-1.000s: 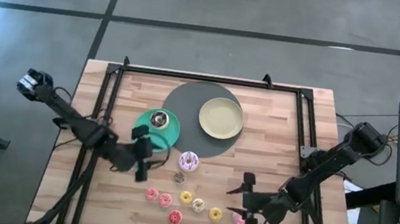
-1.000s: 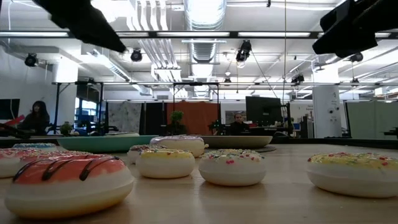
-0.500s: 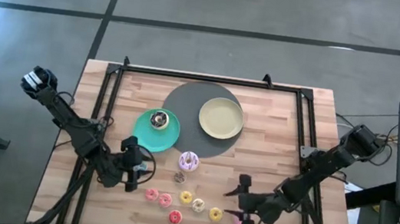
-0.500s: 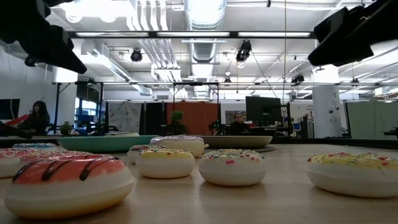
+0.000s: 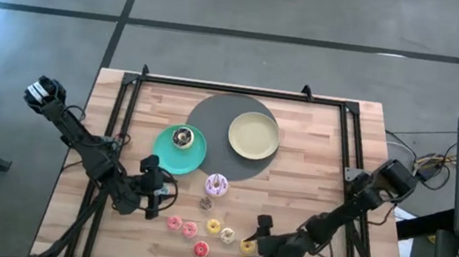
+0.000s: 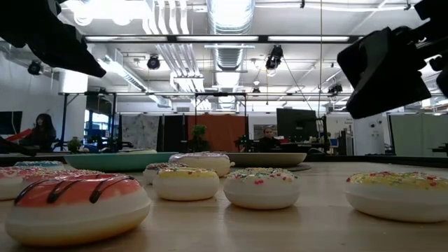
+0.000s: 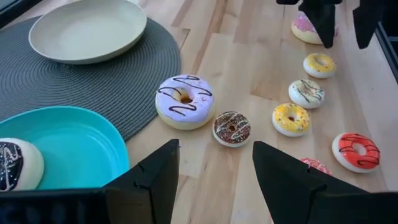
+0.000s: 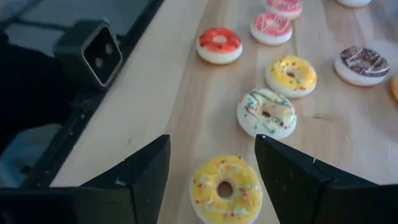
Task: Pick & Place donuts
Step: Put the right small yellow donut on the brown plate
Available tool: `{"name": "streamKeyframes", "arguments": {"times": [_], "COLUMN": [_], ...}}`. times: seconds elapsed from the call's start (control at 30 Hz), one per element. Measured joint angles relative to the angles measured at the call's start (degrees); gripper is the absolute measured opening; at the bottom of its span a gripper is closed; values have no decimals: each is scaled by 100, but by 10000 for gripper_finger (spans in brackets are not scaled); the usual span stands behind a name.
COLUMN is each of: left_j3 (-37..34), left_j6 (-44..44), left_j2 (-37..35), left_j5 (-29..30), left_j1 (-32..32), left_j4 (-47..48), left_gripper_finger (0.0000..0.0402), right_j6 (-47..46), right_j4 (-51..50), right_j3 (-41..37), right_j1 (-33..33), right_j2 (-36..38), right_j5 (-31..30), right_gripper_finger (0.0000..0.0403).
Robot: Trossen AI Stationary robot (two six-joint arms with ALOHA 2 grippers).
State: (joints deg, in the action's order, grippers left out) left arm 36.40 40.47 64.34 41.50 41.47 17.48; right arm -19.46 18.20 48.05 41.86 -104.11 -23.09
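Note:
Several small donuts lie in a loose row near the table's near edge: pink [image 5: 173,222], yellow [image 5: 214,226], white [image 5: 228,235], red [image 5: 201,249], yellow [image 5: 247,246]. A larger lilac donut [image 5: 217,185] and a tiny brown one [image 5: 206,204] lie beyond them, and a dark-iced one [image 5: 181,136] rests on the teal plate [image 5: 195,155]. My right gripper [image 5: 265,247] is open, its fingers standing either side of the yellow donut [image 8: 227,186]. My left gripper [image 5: 152,198] is open, just left of the row and facing the lilac donut [image 7: 185,101].
A round grey mat [image 5: 214,113] carries the pale-yellow plate [image 5: 253,135]. A black frame [image 5: 217,86] runs along the table's far and side edges. A camera block [image 8: 99,53] sits at the near edge beside the right gripper. Bare wood lies right of the mat.
My left gripper drew back from the teal plate toward the table's near edge and then held still. My right gripper moved left and toward the near edge along the row, ending over the yellow donut and covering the pink donut it was beside. No donut has moved.

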Motion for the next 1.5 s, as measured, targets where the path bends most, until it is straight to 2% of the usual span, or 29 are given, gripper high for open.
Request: {"name": "streamKeyframes", "arguments": {"times": [0.1,0.2,0.3,0.37,0.53,0.83,0.97,1.33,1.5], "left_j3": [0,0,-2,-1,-4,-7,-7,-7,-9], "left_j6": [-16,-19,-35,-39,-57,-67,-66,-30,-25], "left_j2": [0,0,0,0,0,0,0,0,-2], "left_j5": [2,0,0,0,-2,-4,-4,-7,-14], "left_j1": [0,0,0,0,0,0,0,-2,-2], "left_j4": [-3,7,14,7,14,8,8,6,-9], "left_gripper_finger": [179,179,179,179,179,179,179,179,179], "right_j6": [-227,-575,-606,-574,-449,-667,-664,-585,-701], "right_j4": [-1039,-1587,-1550,-1583,-1574,-1602,-1598,-1498,-1866], "right_j3": [268,430,584,659,730,610,610,912,988], "right_j1": [-35,-129,-187,-189,-195,-213,-221,-277,-287], "right_j2": [38,50,-1,-65,-104,-101,-101,-675,-726], "right_j5": [-260,-21,530,643,660,555,512,715,716], "right_gripper_finger": [226,226,226,226,236,306,325,329,329]}}
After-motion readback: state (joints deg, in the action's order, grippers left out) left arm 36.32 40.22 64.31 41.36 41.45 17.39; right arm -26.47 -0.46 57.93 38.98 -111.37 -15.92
